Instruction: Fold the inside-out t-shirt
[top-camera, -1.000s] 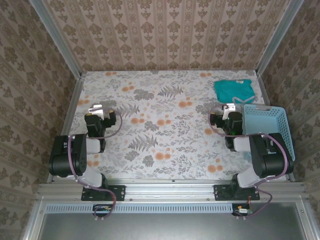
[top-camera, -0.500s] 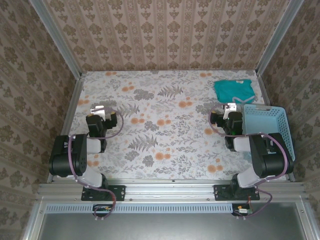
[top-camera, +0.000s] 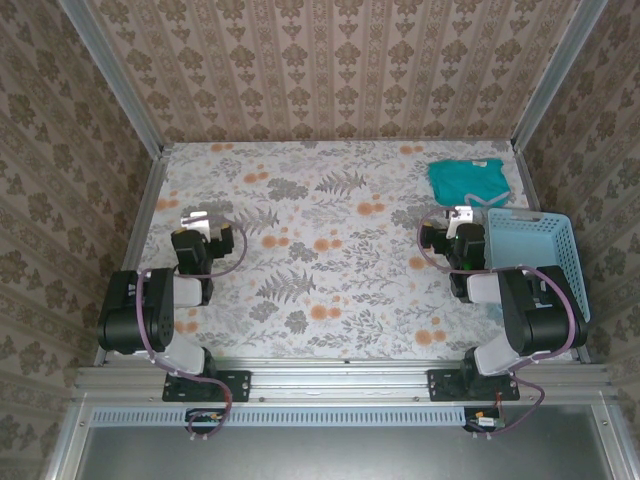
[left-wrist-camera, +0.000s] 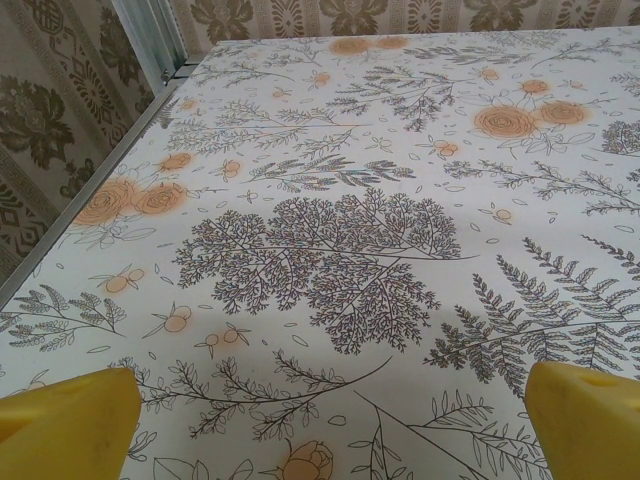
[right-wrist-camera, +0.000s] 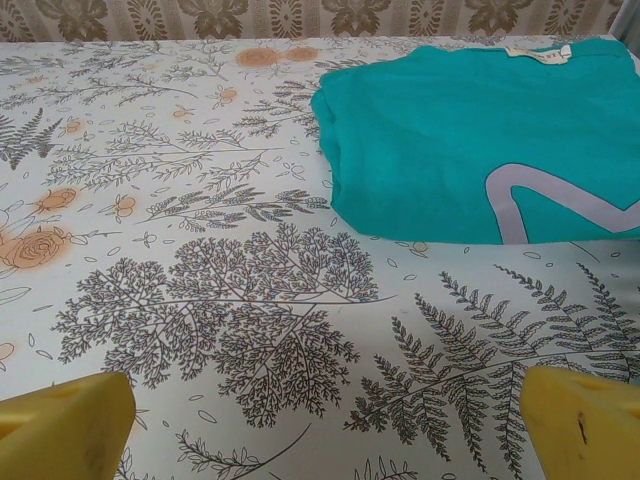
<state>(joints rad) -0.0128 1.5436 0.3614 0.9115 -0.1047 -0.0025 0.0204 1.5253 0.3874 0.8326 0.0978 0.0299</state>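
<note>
We find both pincers spread wide and empty. The left gripper (left-wrist-camera: 325, 425) hangs over bare table (top-camera: 330, 275). The right gripper (right-wrist-camera: 320, 425) faces the t-shirt (right-wrist-camera: 470, 140), which lies flat at the table's far right corner, near the basket (top-camera: 535, 250).

T-shirt (right-wrist-camera: 450, 140) beyond the right gripper (right-wrist-camera: 322, 425)
On the table (right-wrist-camera: 200, 200), ahead-right of the jaws; basket (top-camera: 535, 250) just right of them.
</note>
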